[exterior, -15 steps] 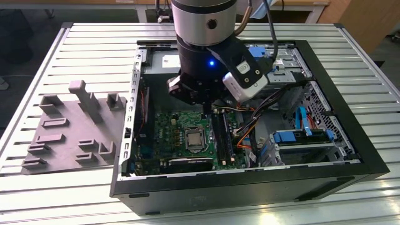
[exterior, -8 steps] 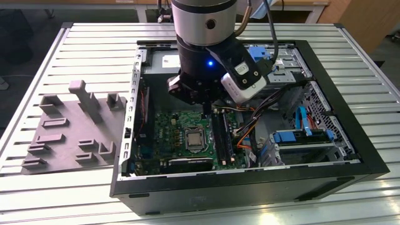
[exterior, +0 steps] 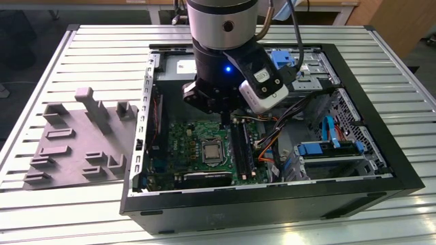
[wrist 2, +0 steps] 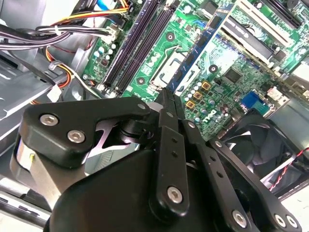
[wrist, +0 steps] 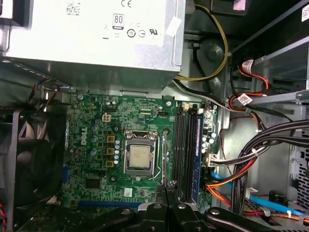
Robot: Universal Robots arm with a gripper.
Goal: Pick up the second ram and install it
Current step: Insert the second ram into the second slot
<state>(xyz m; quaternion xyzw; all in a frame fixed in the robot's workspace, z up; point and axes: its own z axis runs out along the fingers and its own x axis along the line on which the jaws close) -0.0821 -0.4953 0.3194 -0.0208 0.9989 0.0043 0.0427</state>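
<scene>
Hovering low over the green motherboard (wrist: 77, 145), the gripper (wrist: 166, 187) has its slim black metal jaws pinched together, with a thin stick between them. Just beyond, centre-right in the first wrist view, run the long black slots (wrist: 183, 145). The second ram looks to be the flat dark stick (exterior: 244, 149) held in the jaws, though I can't confirm that. Judged to be the seating stage, which calls for square, even downward pressure. Farther off are glossy tangled cables (wrist: 256, 154) and a matte grey metal box (wrist: 96, 43).

Single arm (exterior: 222, 23) pointing straight down, wrist (exterior: 219, 71) vertical, tool (wrist 2: 166, 95) fingers (wrist 2: 170, 140) pressed together
</scene>
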